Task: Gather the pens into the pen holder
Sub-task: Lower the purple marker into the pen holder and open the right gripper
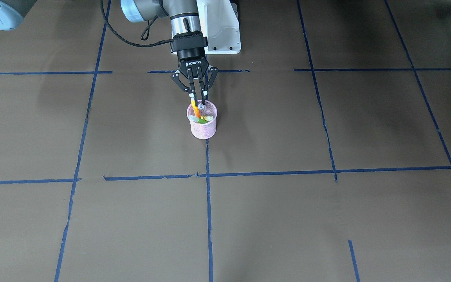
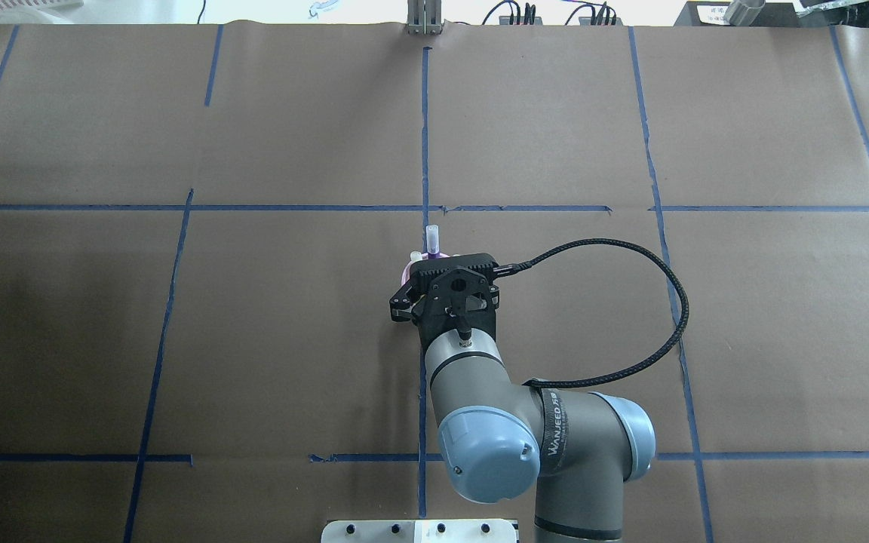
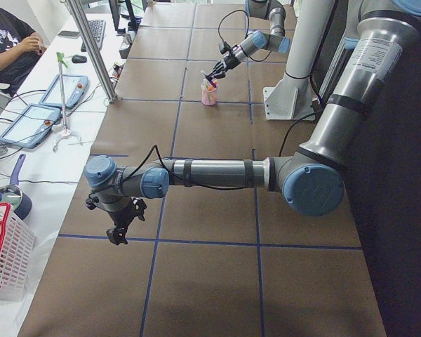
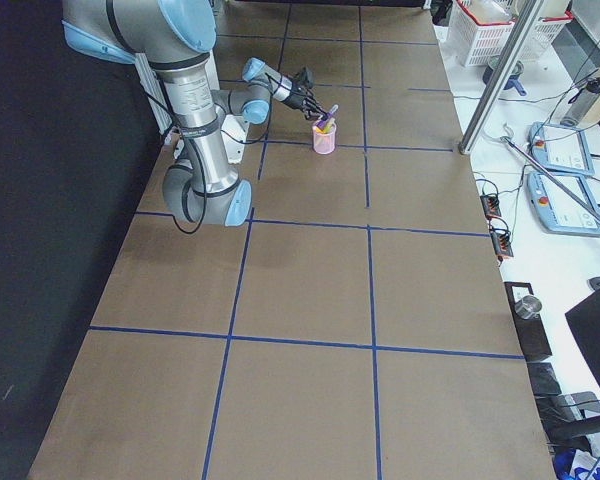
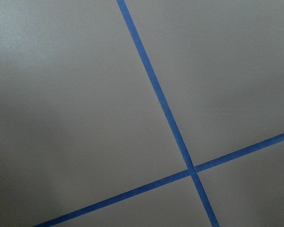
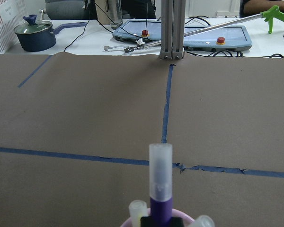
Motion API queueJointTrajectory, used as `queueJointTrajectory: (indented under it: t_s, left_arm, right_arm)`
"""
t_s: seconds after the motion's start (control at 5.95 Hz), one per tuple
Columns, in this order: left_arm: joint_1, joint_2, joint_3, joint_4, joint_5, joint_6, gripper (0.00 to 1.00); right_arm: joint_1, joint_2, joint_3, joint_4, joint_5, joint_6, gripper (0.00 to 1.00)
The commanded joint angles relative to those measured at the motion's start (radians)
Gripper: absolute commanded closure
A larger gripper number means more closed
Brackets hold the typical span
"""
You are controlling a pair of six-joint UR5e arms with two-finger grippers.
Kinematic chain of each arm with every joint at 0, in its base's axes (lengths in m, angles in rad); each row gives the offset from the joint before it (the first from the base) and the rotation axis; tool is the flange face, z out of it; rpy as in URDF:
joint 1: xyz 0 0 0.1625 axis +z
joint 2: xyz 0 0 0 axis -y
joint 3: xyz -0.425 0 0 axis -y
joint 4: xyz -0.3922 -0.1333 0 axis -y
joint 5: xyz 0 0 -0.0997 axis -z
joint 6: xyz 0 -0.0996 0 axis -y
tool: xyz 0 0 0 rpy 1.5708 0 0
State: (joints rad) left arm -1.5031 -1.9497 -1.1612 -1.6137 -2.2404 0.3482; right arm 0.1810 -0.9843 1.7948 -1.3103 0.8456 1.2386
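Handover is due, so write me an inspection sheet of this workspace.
Surface: brown paper with a blue tape grid, flat.
Job's things: pink pen holder upright; orange pen and green pen inside it; purple pen standing in its mouth.
Clutter: nothing seen.
Hands: right hand shut on the purple pen above the holder; left hand over bare paper, wide open.
Cables: black braided cable loops from the right wrist.
Surroundings: side bench with control tablets, a seated person, a white basket.

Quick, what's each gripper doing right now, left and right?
Left gripper: wide open and still, over bare paper.
Right gripper: closed on the purple pen, over the pen holder.
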Motion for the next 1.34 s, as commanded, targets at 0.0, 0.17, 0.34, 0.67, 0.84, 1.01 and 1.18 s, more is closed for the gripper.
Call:
queueJointTrajectory:
  t_s: [0.0, 0.17, 0.34, 0.67, 0.84, 1.01, 1.18]
  left_arm:
    - [0.0, 0.0, 0.0, 0.0, -0.001, 0.0, 0.0]
    - [0.0, 0.0, 0.0, -0.002, -0.001, 0.001, 0.0]
    - [0.0, -0.001, 0.0, -0.002, -0.001, 0.002, 0.0]
    - [-0.006, 0.0, 0.0, -0.002, -0.001, 0.002, 0.0]
    - [-0.006, 0.0, 0.0, -0.002, -0.001, 0.002, 0.0]
    - [-0.006, 0.0, 0.0, -0.002, -0.001, 0.002, 0.0]
    - [-0.006, -0.001, 0.0, -0.002, -0.001, 0.002, 0.0]
  right_arm:
    - [-0.002, 0.007, -0.005, 0.0, 0.0, 0.001, 1.0]
    - [0.0, 0.007, -0.006, 0.0, 0.0, -0.001, 1.0]
    - [0.014, 0.007, -0.006, -0.001, 0.0, -0.005, 1.0]
    - [0.028, 0.007, -0.006, -0.001, 0.0, -0.007, 0.43]
    - [0.035, 0.009, -0.006, -0.001, 0.0, -0.011, 0.0]
    - [0.046, 0.025, -0.006, -0.004, 0.006, -0.014, 0.0]
    - [0.075, 0.085, 0.0, -0.007, 0.038, -0.084, 0.0]
